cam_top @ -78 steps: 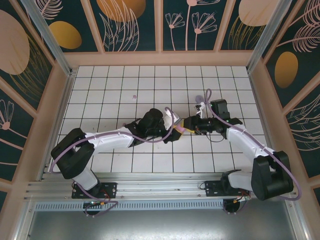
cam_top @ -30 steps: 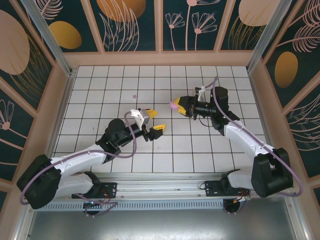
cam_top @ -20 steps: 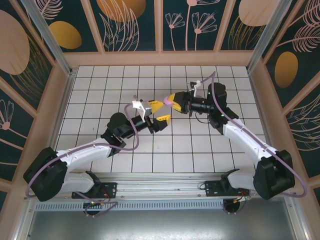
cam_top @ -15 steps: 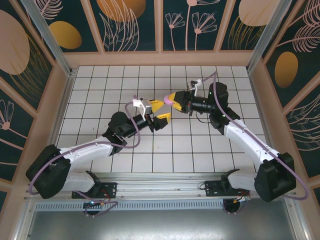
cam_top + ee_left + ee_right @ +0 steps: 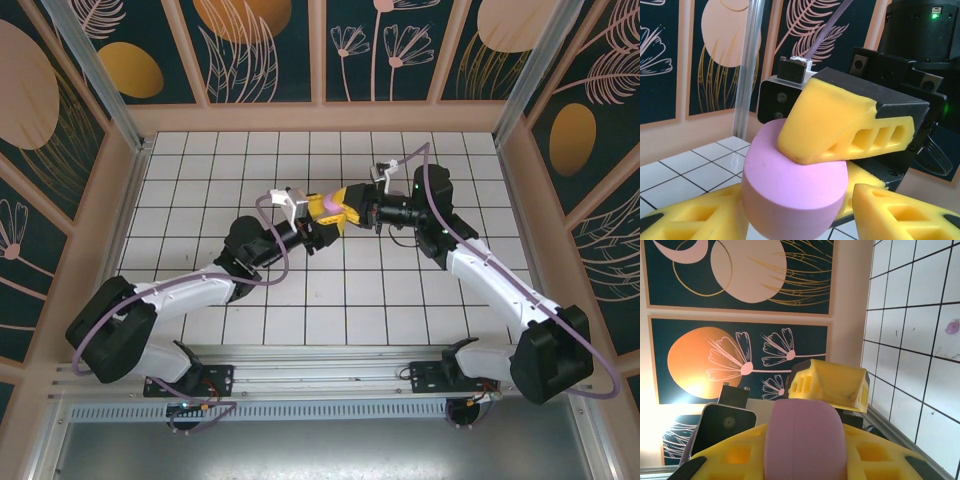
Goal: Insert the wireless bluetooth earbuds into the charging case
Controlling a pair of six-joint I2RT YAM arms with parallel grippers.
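One smooth pink oval case [image 5: 795, 192], clamped in right yellow jaws; left jaws apart around it

The desk [image 5: 200, 160] is tiled in white with a black grid. The walls [image 5: 90, 60] are panelled in dark teal, painted with orange discs and pale peach leaf and flower outlines, and framed in light peach. A pinkish-lilac charging case [image 5: 795, 185] is seen between the yellow fingers of the black-bodied left claw [image 5: 330, 218] and right claw [image 5: 350, 207], and a tiny lilac earbud [image 5: 267, 193] is seen on the tiles.
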